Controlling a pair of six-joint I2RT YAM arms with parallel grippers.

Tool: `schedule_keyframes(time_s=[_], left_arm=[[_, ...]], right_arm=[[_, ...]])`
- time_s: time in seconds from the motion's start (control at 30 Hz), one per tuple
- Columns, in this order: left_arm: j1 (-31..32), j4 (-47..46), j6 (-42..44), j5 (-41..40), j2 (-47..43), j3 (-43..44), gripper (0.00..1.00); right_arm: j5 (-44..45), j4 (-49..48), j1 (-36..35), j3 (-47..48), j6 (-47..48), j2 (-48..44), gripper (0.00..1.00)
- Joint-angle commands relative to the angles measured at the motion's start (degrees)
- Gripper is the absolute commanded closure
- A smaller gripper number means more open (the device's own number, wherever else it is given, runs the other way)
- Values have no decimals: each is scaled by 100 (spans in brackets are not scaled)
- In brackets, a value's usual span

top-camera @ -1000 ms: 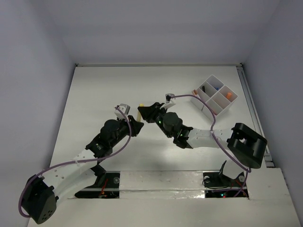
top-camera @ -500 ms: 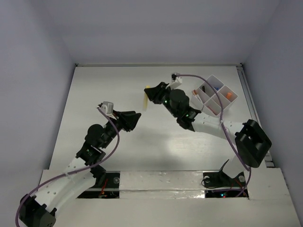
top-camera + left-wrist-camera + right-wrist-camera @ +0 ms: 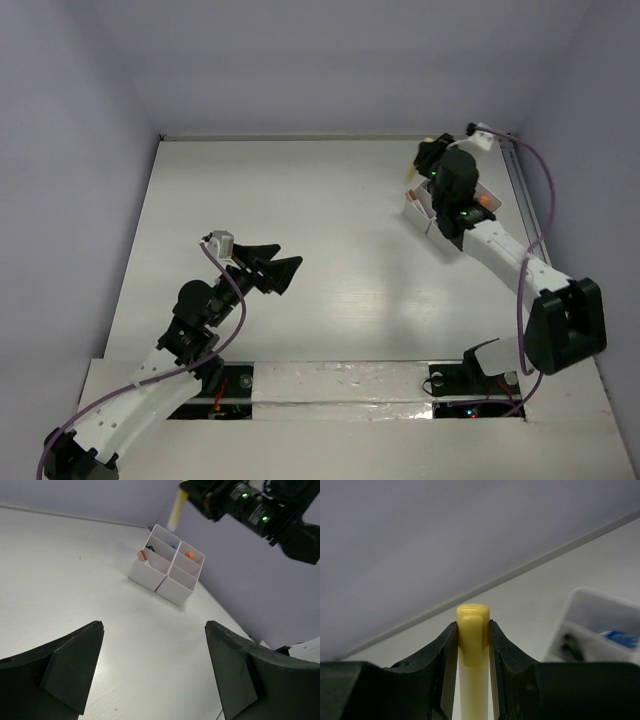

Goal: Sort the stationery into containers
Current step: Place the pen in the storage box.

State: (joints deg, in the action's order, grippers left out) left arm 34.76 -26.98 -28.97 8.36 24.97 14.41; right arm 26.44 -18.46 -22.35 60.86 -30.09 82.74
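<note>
My right gripper (image 3: 424, 160) is shut on a yellow tube (image 3: 473, 614), its capped end poking out between the jaws. In the left wrist view the yellow tube (image 3: 177, 511) hangs above the back of the white organiser tray (image 3: 167, 572). From the top view the right arm covers most of the tray (image 3: 413, 207). The tray's compartments hold an orange bit (image 3: 189, 555), a brownish piece (image 3: 143, 556) and a blue-capped item (image 3: 620, 639). High over bare table a little left of the middle, my left gripper (image 3: 276, 268) is open and empty, and its fingers (image 3: 70, 672) stand wide apart.
The tray stands at the back right, close to the right wall and a rail (image 3: 525, 190) along the table edge. A tiny orange speck (image 3: 115, 709) lies on the table between my left fingers.
My right arm has carried the yellow tube from the table's middle to the back right, above the tray. My left gripper has opened and risen a little.
</note>
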Motion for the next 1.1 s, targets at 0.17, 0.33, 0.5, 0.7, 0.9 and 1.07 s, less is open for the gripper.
schedule_keyframes(time_s=[0.17, 0.33, 0.5, 0.7, 0.9, 1.07], left_arm=[[-5, -615, 14, 491, -36, -351, 18], [-5, -545, -56, 509, -264, -413, 17], [-5, -361, -100, 289, -467, -466, 17], [-5, -343, -118, 236, -502, -475, 17], [-5, -369, -144, 254, -441, -483, 17], [-5, -360, -135, 210, -414, -483, 17]], right_arm=[[1689, -491, 1468, -663, 1311, -1023, 100], [2067, -887, 1699, -716, 2032, -699, 100], [2199, -1028, 1751, -584, 2463, -268, 100], [2296, -1186, 1751, -356, 2885, 206, 100], [2278, -1230, 1751, -259, 2903, 541, 100], [2305, -1362, 1751, -136, 3166, 954, 100]])
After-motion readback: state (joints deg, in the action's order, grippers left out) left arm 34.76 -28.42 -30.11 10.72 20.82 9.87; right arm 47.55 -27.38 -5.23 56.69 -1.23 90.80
